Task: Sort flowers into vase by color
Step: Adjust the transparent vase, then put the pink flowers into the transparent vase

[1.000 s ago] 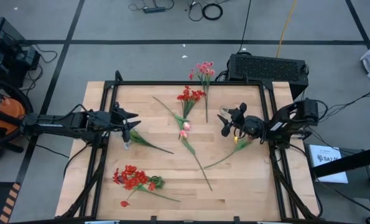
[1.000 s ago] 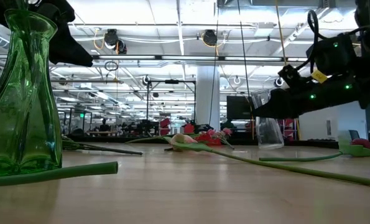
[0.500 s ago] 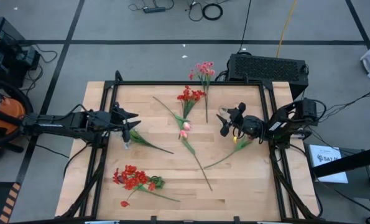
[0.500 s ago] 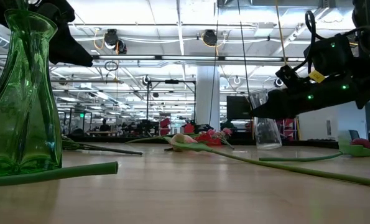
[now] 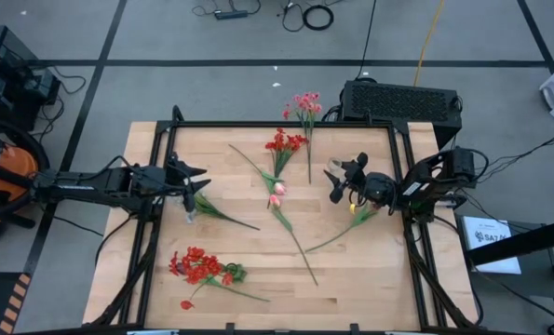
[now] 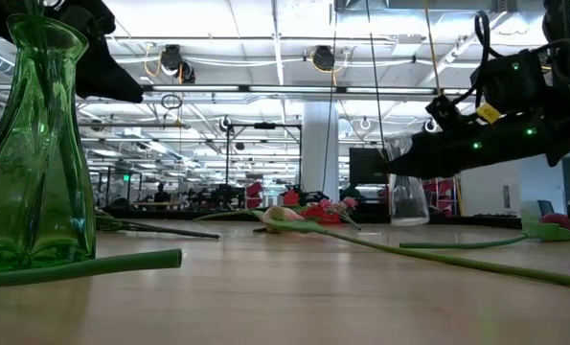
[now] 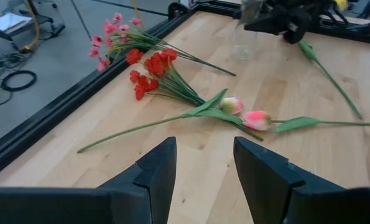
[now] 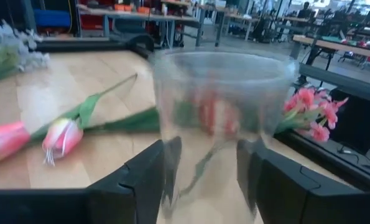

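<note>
The wooden table [image 5: 351, 270] carries everything, and the clear glass vase [image 8: 219, 124] near its right edge serves as the landmark. The right gripper [image 5: 337, 183] holds that vase — its two dark fingers [image 8: 141, 180] sit against the glass on either side, and the low view shows the vase [image 6: 406, 198] hanging under the arm, its base just above the table. A green glass vase [image 6: 31, 144] stands upright at the near left of the low view, well apart from the clear one. The left gripper [image 5: 191, 181] hovers over the table's left side, far from the clear vase, its fingers [image 7: 157, 171] spread with nothing between them. The red blossom clusters [image 5: 200, 267] lie at the front left, the farthest flowers from the clear vase. Another red cluster [image 5: 284, 142] lies left of the vase toward the back, and the pink blooms [image 5: 305, 102] lie behind it at the back rim. Two tulip buds [image 5: 277, 194] — one pink, one paler — lie left of the vase near the table's middle, their long stalks running opposite ways. A green stem [image 5: 337, 233] lies just in front of the vase, running toward the middle.
</note>
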You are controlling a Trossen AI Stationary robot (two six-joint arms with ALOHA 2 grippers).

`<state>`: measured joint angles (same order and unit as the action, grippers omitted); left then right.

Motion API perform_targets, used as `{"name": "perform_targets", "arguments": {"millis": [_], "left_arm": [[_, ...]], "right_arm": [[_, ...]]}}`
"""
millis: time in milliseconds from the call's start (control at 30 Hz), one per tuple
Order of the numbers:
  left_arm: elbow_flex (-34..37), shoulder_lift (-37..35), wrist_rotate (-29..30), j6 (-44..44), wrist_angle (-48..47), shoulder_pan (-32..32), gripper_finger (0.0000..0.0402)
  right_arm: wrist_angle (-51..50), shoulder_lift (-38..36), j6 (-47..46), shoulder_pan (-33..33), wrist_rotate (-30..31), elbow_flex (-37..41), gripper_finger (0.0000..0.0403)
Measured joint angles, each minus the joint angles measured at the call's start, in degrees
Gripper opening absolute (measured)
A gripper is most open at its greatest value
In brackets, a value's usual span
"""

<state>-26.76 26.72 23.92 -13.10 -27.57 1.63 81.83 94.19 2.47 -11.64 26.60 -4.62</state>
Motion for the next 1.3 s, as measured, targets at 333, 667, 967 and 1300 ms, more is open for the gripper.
{"name": "perform_targets", "arguments": {"millis": [333,667,967,1300], "left_arm": [[0.0,0.0,1.1,0.0,0.0,0.0,0.0168],[0.0,0.0,1.1,0.0,0.0,0.0,0.0168],[0.0,0.0,1.1,0.0,0.0,0.0,0.0168],[0.0,0.0,1.1,0.0,0.0,0.0,0.0168]], "right_arm": [[0.8,0.0,1.4,0.0,0.1,0.0,0.0266],[0.7,-2.6,1.4,0.1,0.9,0.0,0.0303],[-4.0,-9.6,1.3,0.1,0.5,0.0,0.0334],[-3.6,-19.6,1.4,0.1,0.0,0.0,0.0341]]}}
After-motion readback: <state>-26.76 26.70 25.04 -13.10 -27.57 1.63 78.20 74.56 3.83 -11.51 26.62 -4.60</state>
